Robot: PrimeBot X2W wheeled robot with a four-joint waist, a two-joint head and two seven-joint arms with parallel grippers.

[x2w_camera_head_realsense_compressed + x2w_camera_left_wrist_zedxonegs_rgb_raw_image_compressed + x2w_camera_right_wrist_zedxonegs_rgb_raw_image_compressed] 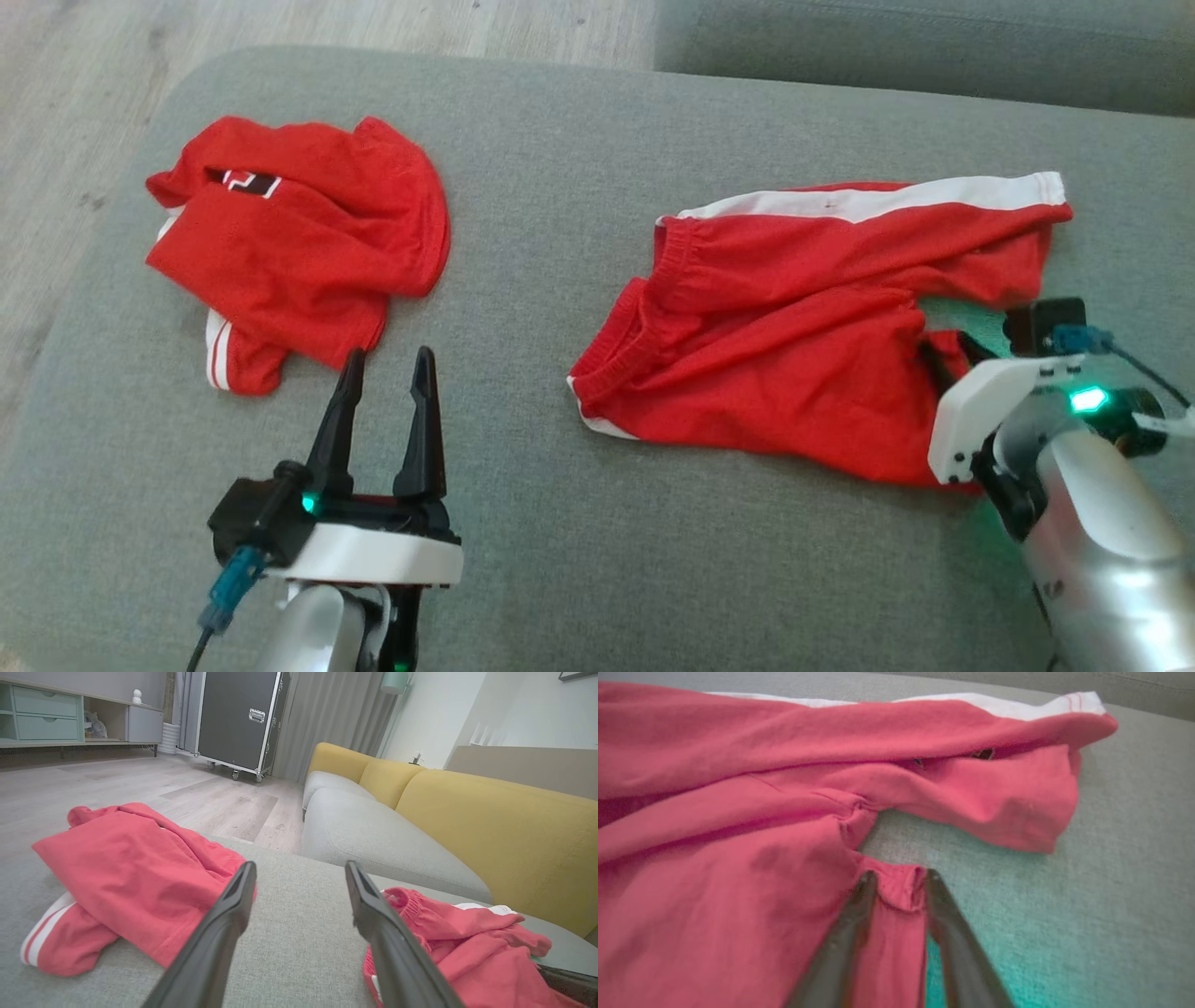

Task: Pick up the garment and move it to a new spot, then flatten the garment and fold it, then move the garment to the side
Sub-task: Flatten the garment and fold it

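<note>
Evidently readying a lift, the right fingers (852, 914) straddle a leg hem of the red shorts (775, 317), which lie spread on the grey sofa cushion (560, 560). The right wrist view shows cloth between them where the head view is blocked by the wrist, but I cannot tell whether they are pinching it. The left fingers (338, 411) hover wide apart and empty.

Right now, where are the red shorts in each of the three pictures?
Head view: the red shorts right of centre, spread out.
Left wrist view: the red shorts in the lower right corner.
Right wrist view: the red shorts across left and top, a hem between the right pincer's fingers.
Shared landmark: the grey cushion under them.
</note>
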